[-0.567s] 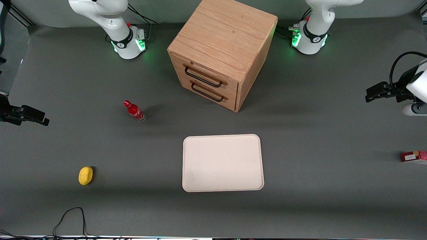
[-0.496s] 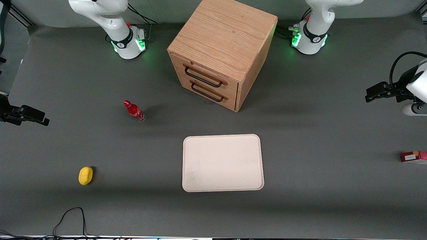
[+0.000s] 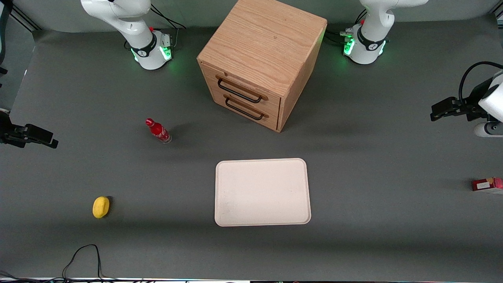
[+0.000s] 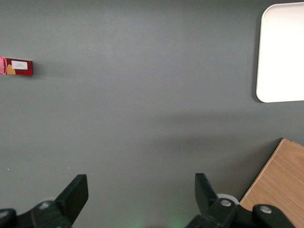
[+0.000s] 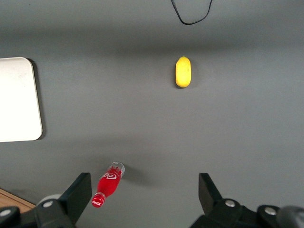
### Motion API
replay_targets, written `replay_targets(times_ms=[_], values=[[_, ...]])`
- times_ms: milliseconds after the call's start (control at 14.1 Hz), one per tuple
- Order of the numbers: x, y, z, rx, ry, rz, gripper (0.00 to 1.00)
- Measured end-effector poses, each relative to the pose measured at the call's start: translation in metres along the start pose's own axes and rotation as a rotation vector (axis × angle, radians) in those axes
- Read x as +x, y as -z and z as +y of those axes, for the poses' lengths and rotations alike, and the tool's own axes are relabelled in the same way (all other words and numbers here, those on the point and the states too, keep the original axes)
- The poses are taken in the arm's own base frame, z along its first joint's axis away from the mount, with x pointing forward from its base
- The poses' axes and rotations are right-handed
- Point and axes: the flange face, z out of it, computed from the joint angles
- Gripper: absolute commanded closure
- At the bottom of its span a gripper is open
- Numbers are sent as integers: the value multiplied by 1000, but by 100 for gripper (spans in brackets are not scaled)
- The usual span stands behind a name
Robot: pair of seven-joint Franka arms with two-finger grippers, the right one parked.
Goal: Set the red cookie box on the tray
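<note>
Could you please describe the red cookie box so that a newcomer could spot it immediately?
Start at the cream tray and look toward the working arm's end of the table. The red cookie box lies there alone, below the raised, open hand; it is flat and rectangular, unlike the red bottle.

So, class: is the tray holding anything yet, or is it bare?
Bare. The tray shows only its cream surface; the red cookie box lies on the table toward the working arm's end, and the gripper, fingers open, hangs above the table there.

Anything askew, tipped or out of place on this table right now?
Nothing looks spilled or damaged. The red cookie box lies at the working arm's end of the table, well apart from the bare tray. The gripper hangs open above the table, holding nothing.
</note>
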Motion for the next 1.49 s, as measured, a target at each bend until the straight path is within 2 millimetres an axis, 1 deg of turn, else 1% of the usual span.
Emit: replay_targets(times_ms=[71, 142, 212, 283, 354, 496, 638, 779, 921, 1062, 1204, 1346, 1488], values=[[2, -3, -5, 1, 10, -1, 0], [7, -5, -16, 2, 28, 3, 0], [13, -8, -34, 1, 56, 11, 0], [20, -11, -55, 0, 77, 19, 0], [30, -16, -85, 0, 80, 23, 0], [49, -25, -136, 2, 92, 33, 0], [68, -36, -194, 7, 118, 53, 0], [81, -52, -247, 12, 122, 67, 0], [89, -70, -294, 21, 136, 86, 0], [89, -89, -337, 35, 171, 118, 0], [81, -104, -372, 41, 210, 132, 0], [70, -115, -398, 39, 246, 131, 0], [60, -122, -417, 35, 280, 128, 0]])
